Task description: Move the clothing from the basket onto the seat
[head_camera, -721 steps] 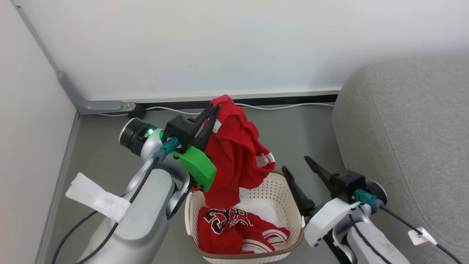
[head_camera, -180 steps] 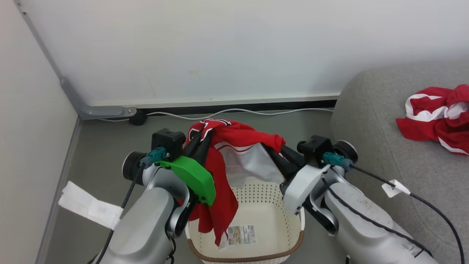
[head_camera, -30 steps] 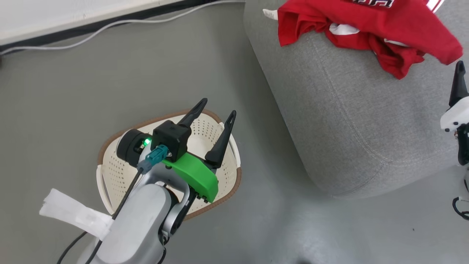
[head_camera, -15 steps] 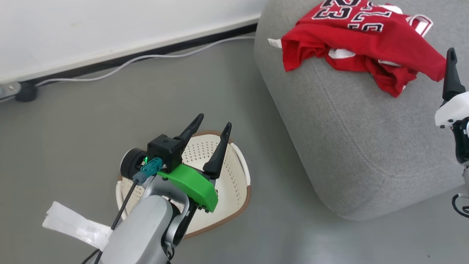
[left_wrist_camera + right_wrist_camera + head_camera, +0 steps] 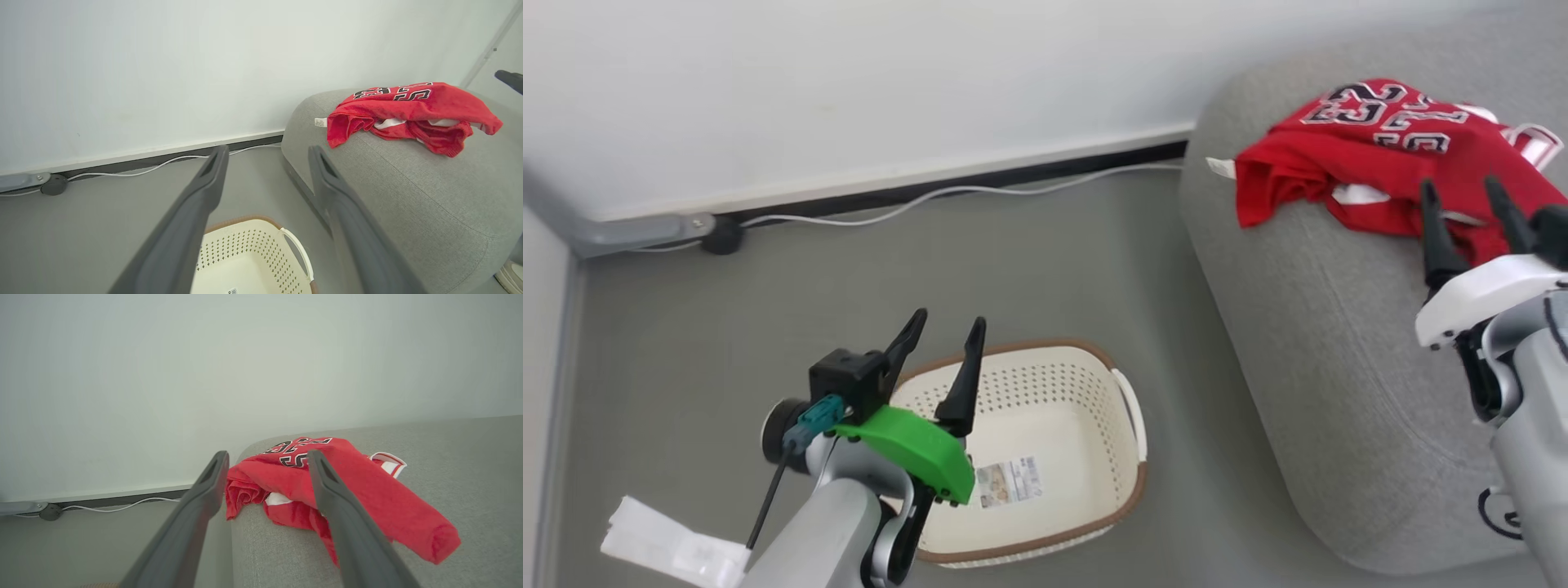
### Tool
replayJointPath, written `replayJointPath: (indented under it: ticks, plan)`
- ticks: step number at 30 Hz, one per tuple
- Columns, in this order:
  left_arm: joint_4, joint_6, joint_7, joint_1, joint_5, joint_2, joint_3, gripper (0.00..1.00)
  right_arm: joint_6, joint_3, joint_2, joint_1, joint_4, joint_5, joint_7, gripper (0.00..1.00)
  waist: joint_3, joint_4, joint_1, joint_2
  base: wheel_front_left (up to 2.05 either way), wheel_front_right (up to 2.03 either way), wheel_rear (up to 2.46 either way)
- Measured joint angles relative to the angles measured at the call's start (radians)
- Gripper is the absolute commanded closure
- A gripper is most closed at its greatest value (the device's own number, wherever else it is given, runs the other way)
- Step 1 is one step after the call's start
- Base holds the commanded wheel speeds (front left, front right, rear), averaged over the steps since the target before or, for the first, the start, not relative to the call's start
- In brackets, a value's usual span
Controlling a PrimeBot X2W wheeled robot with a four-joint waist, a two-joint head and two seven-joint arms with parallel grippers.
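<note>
The red clothing (image 5: 1388,155) lies in a heap on the grey seat (image 5: 1307,343), the jersey with black numerals on top and white trim showing underneath; the heap (image 5: 404,110) (image 5: 327,490) is clear in both wrist views. The cream basket (image 5: 1045,457) with a brown rim stands on the floor left of the seat, holding no garments, only a label on its bottom. My left gripper (image 5: 947,327) hovers open over the basket's left rim. My right gripper (image 5: 1462,196) is open just in front of the clothing, holding nothing.
A white wall with a dark skirting strip runs behind. A white cable (image 5: 931,196) trails along the floor to a dark plug (image 5: 723,237) at the left. Grey floor (image 5: 727,318) spreads left of the basket. A white paper tag (image 5: 662,543) hangs on my left arm.
The head camera has swung, so the whole picture shifted right and down. My right gripper has come further into view before the clothing. Both grippers stay open; the clothing lies unmoved.
</note>
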Motion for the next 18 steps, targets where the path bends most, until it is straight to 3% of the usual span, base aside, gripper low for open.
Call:
replayJointPath:
  ticks: [18]
  plan:
    - [0.023,0.051,-0.032,0.135,-0.020,0.077,0.178,0.00,0.008,0.100,0.132,0.118,-0.075,-0.020,0.000,0.00,-0.138,0.166,0.0000,0.0000,0.00,0.00,0.00]
